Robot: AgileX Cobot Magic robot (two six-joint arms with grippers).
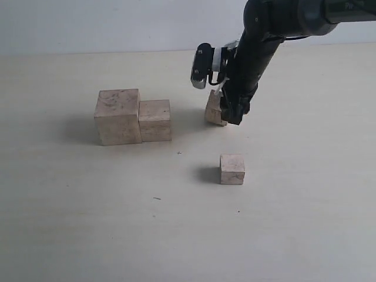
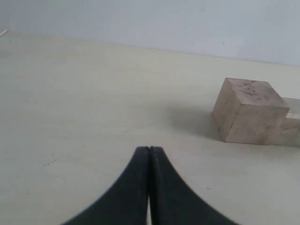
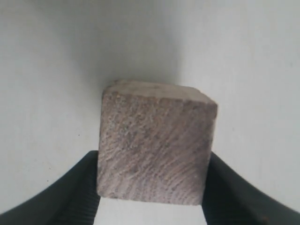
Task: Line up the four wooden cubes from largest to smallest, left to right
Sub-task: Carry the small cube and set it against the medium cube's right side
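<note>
The largest wooden cube (image 1: 117,116) stands at the left, and the second-largest cube (image 1: 155,120) touches its right side. Right of that pair, my right gripper (image 1: 227,113) is shut on a smaller cube (image 1: 213,109), which is tilted at or just above the table. In the right wrist view this cube (image 3: 157,140) fills the gap between the black fingers (image 3: 77,190). Another small cube (image 1: 232,169) sits alone, nearer the front. My left gripper (image 2: 150,151) is shut on nothing and points at bare table; it does not show in the exterior view.
The pale table (image 1: 88,223) carries only the cubes. The right arm (image 1: 264,35) reaches down from the upper right, its wrist camera (image 1: 202,66) on its left side. A pale wall (image 1: 117,23) runs behind the table's far edge.
</note>
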